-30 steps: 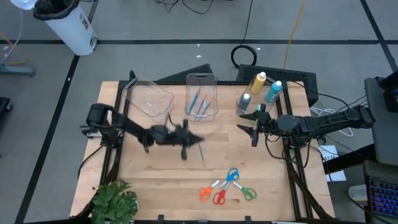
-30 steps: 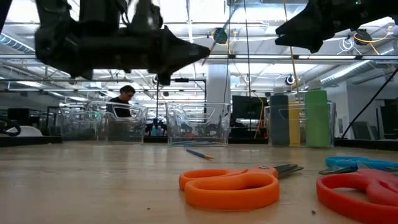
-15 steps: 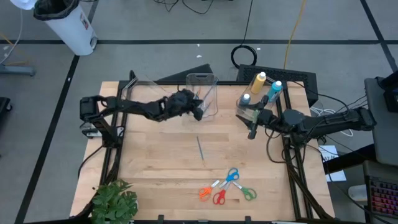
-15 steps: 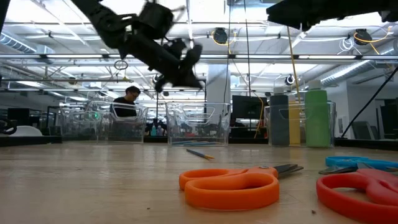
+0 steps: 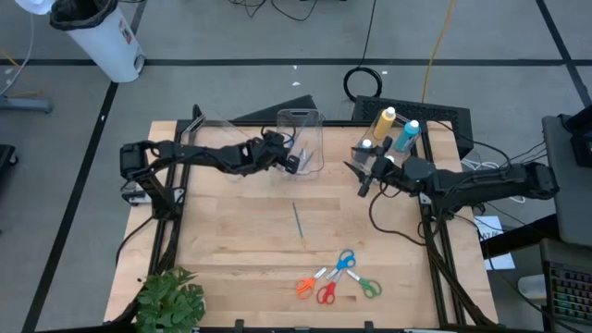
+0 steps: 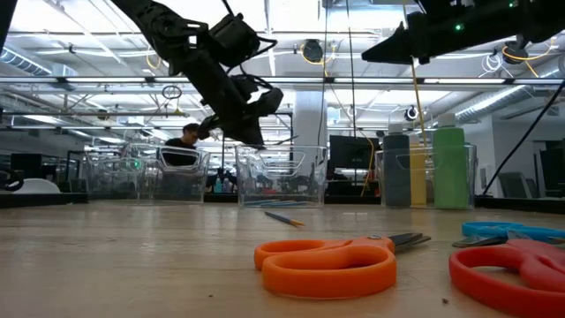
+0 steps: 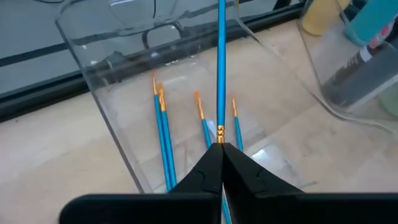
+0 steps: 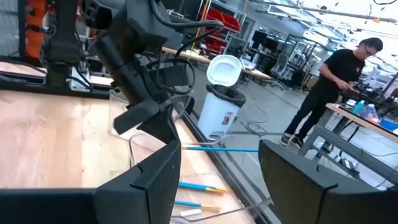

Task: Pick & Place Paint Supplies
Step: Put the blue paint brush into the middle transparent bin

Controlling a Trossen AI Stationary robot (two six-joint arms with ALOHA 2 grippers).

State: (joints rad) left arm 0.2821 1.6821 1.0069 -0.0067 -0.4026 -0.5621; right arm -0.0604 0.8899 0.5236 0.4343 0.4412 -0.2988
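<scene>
My left gripper (image 5: 296, 164) hangs over the near end of the middle clear bin (image 5: 298, 115), shut on a thin blue brush (image 7: 221, 62). Several blue brushes (image 7: 163, 137) lie flat on that bin's floor. Another brush (image 5: 298, 220) lies flat on the table's middle. Scissors with orange, red, blue and green handles (image 5: 338, 277) lie near the front edge. White-capped paint bottles (image 5: 387, 128) stand in the right bin. My right gripper (image 5: 361, 180) hovers open near that bin, holding nothing. My left gripper pinches the brush at its gold ferrule (image 7: 220, 132) between its two fingertips. The fingers slant down toward the table's far side, and the blue handle (image 8: 217, 148) sticks out that way at an angle to them. The brush is lifted clear, above the bin's floor.
An empty-looking clear bin (image 5: 220, 146) stands at the far left of the table. A green leafy plant (image 5: 171, 301) sits at the near left corner. Bare wood lies between the lone brush and the left edge. A person (image 8: 336, 87) stands in the room beyond.
My left gripper has gone from the table's middle toward the far edge, down over the middle bin, tipping from steeply down to a shallower slant, still shut on the brush. My right gripper has shifted a little toward the table's left and rolled, staying open.
</scene>
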